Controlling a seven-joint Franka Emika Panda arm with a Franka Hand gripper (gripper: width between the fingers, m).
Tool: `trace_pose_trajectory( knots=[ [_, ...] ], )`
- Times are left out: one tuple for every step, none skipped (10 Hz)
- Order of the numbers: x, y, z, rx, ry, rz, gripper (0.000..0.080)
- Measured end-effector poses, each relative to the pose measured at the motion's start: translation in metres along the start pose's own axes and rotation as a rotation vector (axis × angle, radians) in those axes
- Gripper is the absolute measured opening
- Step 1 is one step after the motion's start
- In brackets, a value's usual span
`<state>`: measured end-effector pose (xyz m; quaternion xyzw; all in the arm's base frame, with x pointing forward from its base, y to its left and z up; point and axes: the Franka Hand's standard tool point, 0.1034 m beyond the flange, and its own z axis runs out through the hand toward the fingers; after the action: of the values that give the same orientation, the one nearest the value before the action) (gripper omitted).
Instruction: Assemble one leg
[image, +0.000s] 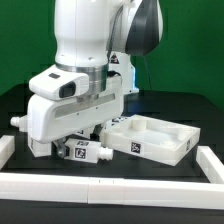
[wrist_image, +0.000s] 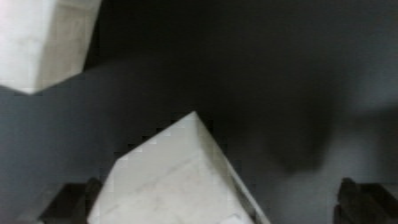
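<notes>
In the exterior view, the top edge cuts off the arm (image: 85, 40), whose bulk hides the tabletop's (image: 160, 140) end at the exterior view's left. The tags (image: 81, 152) on the leg (image: 92, 153) are too small to read.

In the wrist view, a smaller white shape (wrist_image: 39, 45) and a larger white shape (wrist_image: 178, 175) are blurred and cut off by the edges, so they cannot be identified. Of the gripper (wrist_image: 217, 208), only the dark tips of the fingers (wrist_image: 75, 200) show.

My arm (image: 85, 35) is glossy white, built of fat rounded cylinders. A thin grey ring (image: 80, 68) bands the seam where two segments meet, and a black domed cap (image: 150, 25) closes one joint. Further along I turn boxy: a white block (image: 55, 118) with softened corners and one dark recessed slot (image: 62, 88). My fingers (wrist_image: 71, 203) are dark, almost black, and blurred in the wrist view.
</notes>
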<state>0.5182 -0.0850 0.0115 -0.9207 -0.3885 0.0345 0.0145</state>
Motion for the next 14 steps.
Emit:
trace_pose_trajectory(
  knots=[
    [0.0,0.0,0.0,0.001,-0.001,0.0,0.0555],
    [0.0,0.0,0.001,0.001,-0.001,0.0,0.042],
    [0.0,0.0,0.001,0.001,-0.001,0.0,0.042],
    [0.0,0.0,0.001,0.001,-0.001,0.0,0.0283],
    [-0.001,0.0,-0.001,0.0,-0.001,0.002,0.0284],
    [-0.008,-0.001,-0.013,0.001,-0.003,0.016,0.0284],
    [-0.023,-0.009,-0.036,-0.007,0.003,0.034,0.0284],
    [-0.045,-0.022,-0.058,-0.008,0.007,0.062,0.0284],
    [-0.064,-0.032,-0.072,-0.022,0.02,0.126,0.0284],
    [-0.071,-0.04,-0.072,-0.03,0.027,0.174,0.0284],
    [-0.069,-0.039,-0.069,-0.024,0.022,0.163,0.0284],
    [-0.069,-0.038,-0.068,-0.025,0.022,0.164,0.0284],
    [-0.069,-0.038,-0.068,-0.024,0.021,0.164,0.0284],
    [-0.069,-0.038,-0.068,-0.023,0.02,0.164,0.0284]
  ],
)
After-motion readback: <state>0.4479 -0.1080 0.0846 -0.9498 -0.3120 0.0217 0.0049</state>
